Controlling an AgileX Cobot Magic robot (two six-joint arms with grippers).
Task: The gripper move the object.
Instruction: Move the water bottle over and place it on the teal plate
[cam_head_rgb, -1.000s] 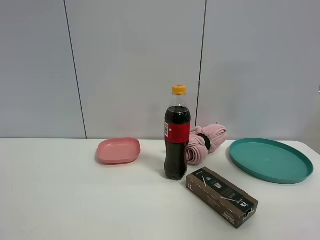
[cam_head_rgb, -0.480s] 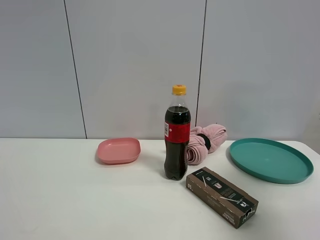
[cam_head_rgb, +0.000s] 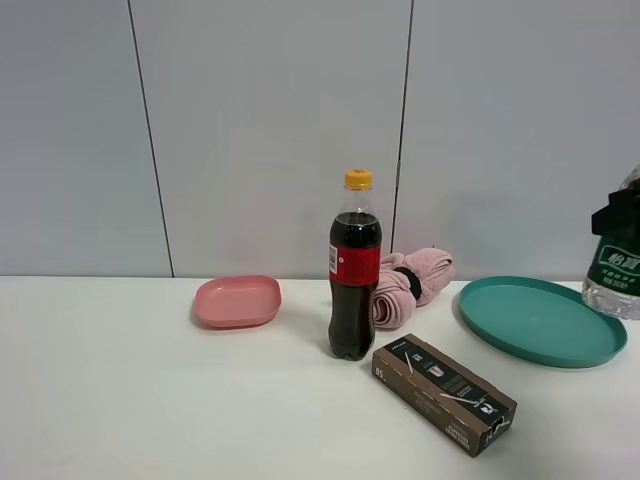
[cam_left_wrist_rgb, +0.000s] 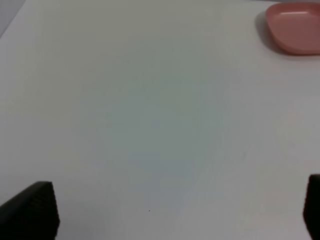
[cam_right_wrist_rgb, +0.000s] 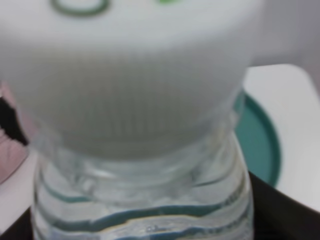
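holding the water bottle (cam_head_rgb: 613, 274) between its jaws is the right gripper (cam_head_rgb: 619, 217).

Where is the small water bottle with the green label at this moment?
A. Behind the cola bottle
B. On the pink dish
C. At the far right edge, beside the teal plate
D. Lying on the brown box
C. In the exterior high view the water bottle is at the far right edge, just past the teal plate, with the right gripper clamped around its upper part.
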